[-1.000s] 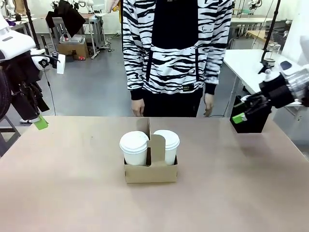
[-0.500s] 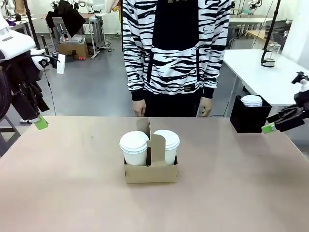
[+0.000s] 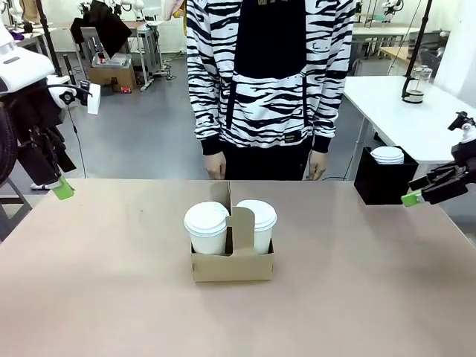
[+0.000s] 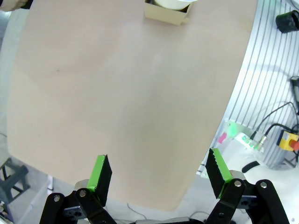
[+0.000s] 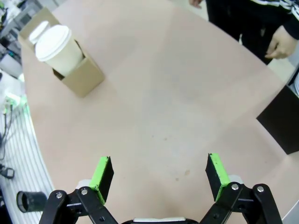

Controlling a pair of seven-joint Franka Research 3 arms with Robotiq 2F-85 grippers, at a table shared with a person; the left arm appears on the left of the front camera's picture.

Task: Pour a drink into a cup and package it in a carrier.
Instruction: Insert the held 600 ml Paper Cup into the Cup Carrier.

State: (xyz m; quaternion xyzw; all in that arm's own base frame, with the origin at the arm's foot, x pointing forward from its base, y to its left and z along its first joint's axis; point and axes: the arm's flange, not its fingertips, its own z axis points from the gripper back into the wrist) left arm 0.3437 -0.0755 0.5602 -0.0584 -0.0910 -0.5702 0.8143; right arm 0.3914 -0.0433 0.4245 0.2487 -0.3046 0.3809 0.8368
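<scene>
Pulled back from over the black box (image 3: 383,186) a second ago, the right claw (image 3: 413,197) now hangs at the counter's (image 3: 111,282) far right edge, released and holding nothing. At the far left the left claw (image 3: 62,189) has not moved and is also spread wide (nothing between its pads). Mid-counter sits the carrier (image 3: 233,262), a lidded cup (image 3: 207,227) in its left hole and a second cup (image 3: 258,224) in its right — packaging looks finished. Judging from this, both arms should stay clear while the person's hands (image 3: 214,166) collect it. No readable writing anywhere.
</scene>
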